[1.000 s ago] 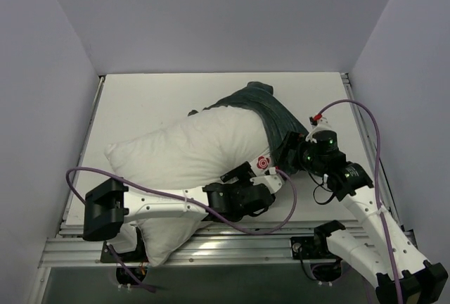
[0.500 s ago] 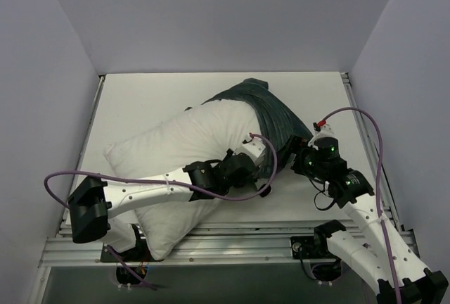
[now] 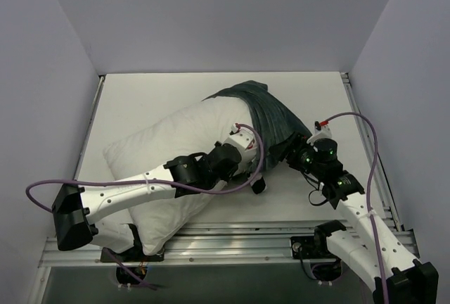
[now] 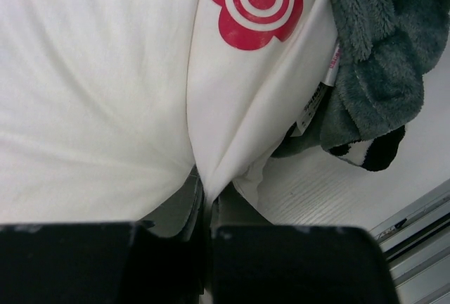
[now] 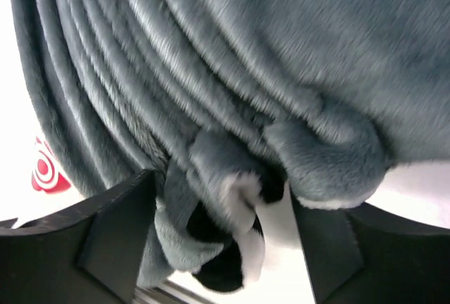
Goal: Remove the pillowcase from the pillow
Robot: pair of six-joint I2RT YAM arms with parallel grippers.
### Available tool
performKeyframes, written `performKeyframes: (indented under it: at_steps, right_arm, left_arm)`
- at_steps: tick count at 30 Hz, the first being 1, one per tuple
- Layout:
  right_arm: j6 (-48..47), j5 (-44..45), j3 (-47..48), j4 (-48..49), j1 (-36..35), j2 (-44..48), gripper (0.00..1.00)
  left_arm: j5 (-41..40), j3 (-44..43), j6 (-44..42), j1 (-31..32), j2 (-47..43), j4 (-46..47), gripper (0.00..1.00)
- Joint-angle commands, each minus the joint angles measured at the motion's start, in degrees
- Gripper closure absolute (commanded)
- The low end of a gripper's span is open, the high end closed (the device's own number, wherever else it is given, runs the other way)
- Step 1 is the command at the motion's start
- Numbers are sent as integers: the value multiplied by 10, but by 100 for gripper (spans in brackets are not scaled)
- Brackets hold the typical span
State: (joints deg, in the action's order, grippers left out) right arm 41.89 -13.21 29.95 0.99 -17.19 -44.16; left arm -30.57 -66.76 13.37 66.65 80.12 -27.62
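Since the earlier frame the left arm has swung its elbow out toward the lower left of the overhead view and carried its wrist up onto the cushion. The right arm has edged in toward the fabric bunch at centre right.

The left gripper (image 4: 206, 203) is closed tight on a fold of the plump white rectangular pillow (image 4: 91, 86). The pinch sits just below the red round flower-like logo (image 4: 256, 1), with the small printed tag (image 4: 316, 100) to its right. Judgement: this grip is an anchor, holding the cushion back while the cover is drawn off.

The plush grey-teal pillowcase (image 3: 267, 110) is gathered into ridges over the upper right end of the pillow, leaving most of the white body bare across the centre and lower left of the white table (image 3: 140, 96). In the right wrist view its rolled hem hangs at lower centre, with black-and-white lining showing at the fold.

The right gripper (image 5: 221, 230) has its jaws well apart on either side of that hem. The fabric lies between them, touching or just beside the left finger, and no firm clamp is visible yet.

Judgement: the placement suits a pull toward the upper right, away from the anchored corner. The plush is thick and may slip if only the outer roll is caught.
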Motion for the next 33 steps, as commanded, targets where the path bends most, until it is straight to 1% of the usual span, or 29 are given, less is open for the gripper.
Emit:
performKeyframes:
  at_steps: [1,2,4,5,6,7,8,9,10,12,13,14,15,16,17,18,19,20,21,23,26,29,33]
  right_arm:
    - [13,-31,-2,101,17,-17,34]
    - [13,-31,2,108,22,-22,45]
    - [13,-28,10,114,27,-43,55]
    - [12,-23,14,111,30,-52,62]
    - [12,-20,27,100,37,-61,81]
    - [7,-9,36,92,42,-78,90]
    - [6,2,48,80,48,-85,96]
    - [4,10,61,57,55,-91,100]
    - [-1,19,89,50,72,-101,100]
    - [-9,25,122,33,88,-109,100]
    - [-13,30,165,26,104,-112,100]
    - [-20,43,188,18,113,-116,100]
    - [-23,49,212,3,123,-126,100]
    - [-26,54,259,-2,141,-131,100]
    - [-29,57,283,-7,152,-138,100]
    - [-30,57,305,-26,161,-152,100]
    - [-30,55,326,-31,169,-158,100]
    - [-30,51,360,-35,197,-164,100]
    - [-29,44,374,-39,208,-174,100]
    - [-27,36,407,-43,239,-181,100]
    - [-26,8,427,-53,272,-193,100]
    - [-30,-10,427,-56,288,-195,100]
    - [-44,-27,445,-82,311,-203,100]
  left_arm:
    - [-7,-11,11,-9,-45,-1,98]
    - [-9,-7,17,-10,-49,-3,98]
    - [-10,-2,24,-14,-62,-3,98]
    - [-11,1,30,-18,-65,-5,98]
    - [-16,1,32,-22,-72,-9,98]
    - [-21,-1,34,-28,-82,-23,98]
    - [-27,-5,37,-41,-86,-34,98]
    - [-35,-13,38,-51,-91,-45,98]
    - [-48,-16,38,-63,-103,-70,98]
    - [-58,-23,39,-108,-124,-95,98]
    - [-64,-27,40,-126,-132,-116,98]
    - [-66,-28,39,-165,-141,-126,98]
    - [-66,-29,39,-184,-157,-133,98]
    - [-66,-30,38,-202,-166,-146,98]
    - [-65,-30,36,-221,-174,-150,98]
    - [-63,-30,35,-255,-188,-153,98]
    - [-60,-29,32,-271,-196,-156,98]
    - [-52,-26,31,-284,-203,-158,98]
    - [-51,-24,31,-305,-217,-158,98]
    - [-46,-16,32,-318,-231,-160,98]
    - [-57,-3,32,-326,-253,-166,98]
    - [-58,9,32,-340,-269,-173,98]
    - [-57,29,36,-355,-283,-180,98]
